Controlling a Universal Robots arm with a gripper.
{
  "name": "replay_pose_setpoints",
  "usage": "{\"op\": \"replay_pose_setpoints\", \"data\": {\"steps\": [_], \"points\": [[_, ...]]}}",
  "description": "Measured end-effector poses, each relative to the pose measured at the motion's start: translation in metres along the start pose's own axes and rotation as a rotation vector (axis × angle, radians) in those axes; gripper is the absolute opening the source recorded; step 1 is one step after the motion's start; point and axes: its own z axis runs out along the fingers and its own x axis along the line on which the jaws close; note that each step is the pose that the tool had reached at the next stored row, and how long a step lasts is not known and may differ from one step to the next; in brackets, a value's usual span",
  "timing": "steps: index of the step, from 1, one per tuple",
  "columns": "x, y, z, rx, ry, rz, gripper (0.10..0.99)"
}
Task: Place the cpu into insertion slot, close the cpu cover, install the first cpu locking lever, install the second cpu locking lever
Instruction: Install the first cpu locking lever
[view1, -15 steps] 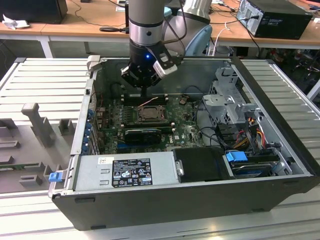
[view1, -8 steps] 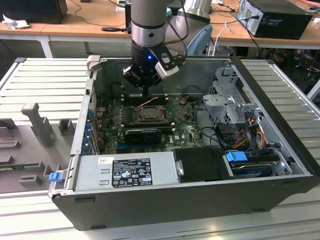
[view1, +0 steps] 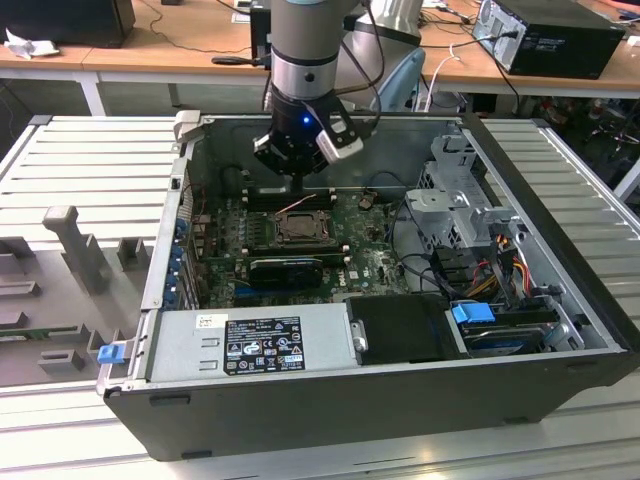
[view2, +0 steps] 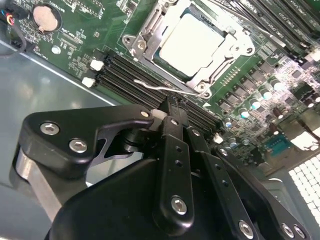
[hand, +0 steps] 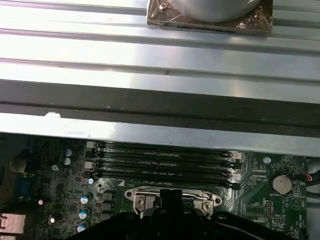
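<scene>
The computer case (view1: 400, 395) lies open on its side on a ribbed metal table (view1: 80, 160). Closest to the exterior camera is the grey power box (view1: 250, 345), with a black block (view1: 405, 328) beside it and a blue clip (view1: 473, 313) toward the exterior view's right.

Behind them sits the green board (view1: 345, 255). The chip (view2: 192, 42) is already lying flat in its slot (view2: 187, 75), in the middle of the board. The cover (view2: 150, 37), a shiny metal frame, lies down around the chip.

The gripper (view2: 172, 107) hangs just over the slot's edge, by the long black memory slots (view2: 130, 75). Its fingers (view2: 172, 117) are together, and their tips are near a thin wire lever (view2: 162, 89).

Far behind are wooden desks (view1: 150, 45).
</scene>
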Motion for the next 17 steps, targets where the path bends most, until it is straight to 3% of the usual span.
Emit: {"op": "replay_pose_setpoints", "data": {"steps": [3, 5, 8, 10, 11, 13, 17], "points": [[-0.0017, -0.0003, 0.0009, -0.001, -0.0006, 0.004, 0.106], [-0.0018, -0.0003, 0.0015, -0.01, -0.0013, 0.004, 0.106], [-0.0021, -0.0004, 0.0022, -0.013, -0.0013, 0.005, 0.106], [-0.0022, -0.0005, 0.0027, -0.029, -0.0024, 0.004, 0.106], [-0.0024, -0.0007, 0.0031, -0.043, -0.0032, 0.004, 0.106], [-0.0032, -0.0009, 0.0046, -0.057, -0.0045, 0.006, 0.106], [-0.0054, -0.0019, 0.0112, -0.063, -0.0048, 0.007, 0.106]]}}
